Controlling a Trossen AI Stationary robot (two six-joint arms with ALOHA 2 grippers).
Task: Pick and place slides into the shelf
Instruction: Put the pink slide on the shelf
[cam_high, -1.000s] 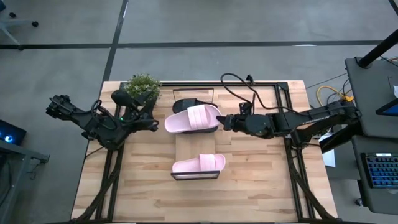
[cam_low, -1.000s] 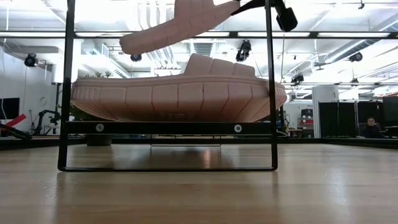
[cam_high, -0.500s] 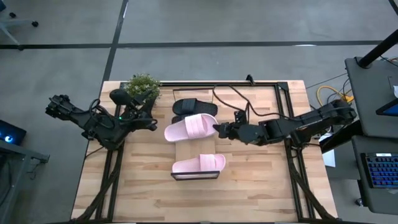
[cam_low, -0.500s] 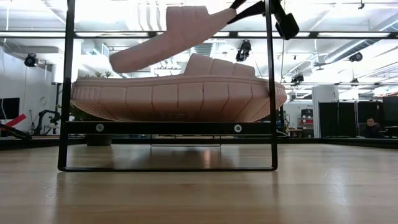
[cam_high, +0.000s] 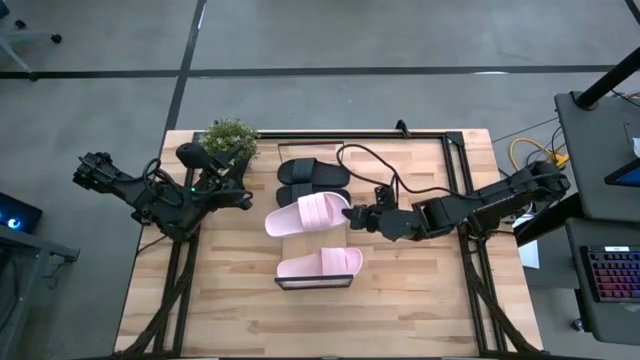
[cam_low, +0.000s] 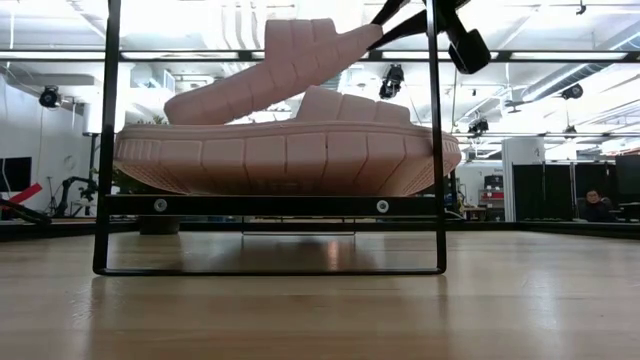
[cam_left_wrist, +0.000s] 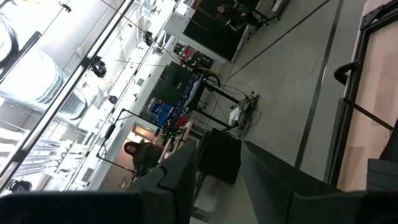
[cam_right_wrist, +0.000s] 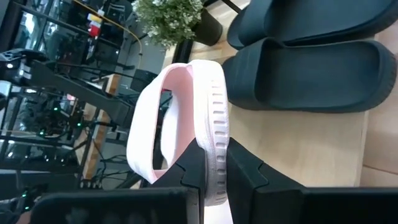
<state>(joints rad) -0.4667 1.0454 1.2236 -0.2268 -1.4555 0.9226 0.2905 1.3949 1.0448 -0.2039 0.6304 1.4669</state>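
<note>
Your right gripper (cam_high: 352, 215) is clamped on the edge of a pale pink slide (cam_high: 307, 214), holding it above the shelf (cam_high: 300, 238) near the middle of the table (cam_high: 420, 300); the right wrist view shows both fingers (cam_right_wrist: 198, 167) pinching the sole rim of that slide (cam_right_wrist: 180, 124). In the low view the held pink slide (cam_low: 270, 75) hangs tilted, the end away from the gripper lower and the gripped end higher, just over the second pink slide (cam_low: 285, 150), and you cannot tell from there whether the two touch. That second pink slide (cam_high: 320, 264) sits flat on the shelf's near end, inside the dark metal frame (cam_low: 105, 140). The black pair (cam_high: 313, 179) lies side by side on the shelf's far end, close to the held slide; the right wrist view shows them (cam_right_wrist: 311, 68) resting on the wood. A small potted plant (cam_high: 229, 137) stands at the far left part of the table. Your left gripper (cam_high: 245, 200) waits at the table's left side near the plant, well apart from the slides; its jaws are partly open. The left wrist view looks off into the room.
</note>
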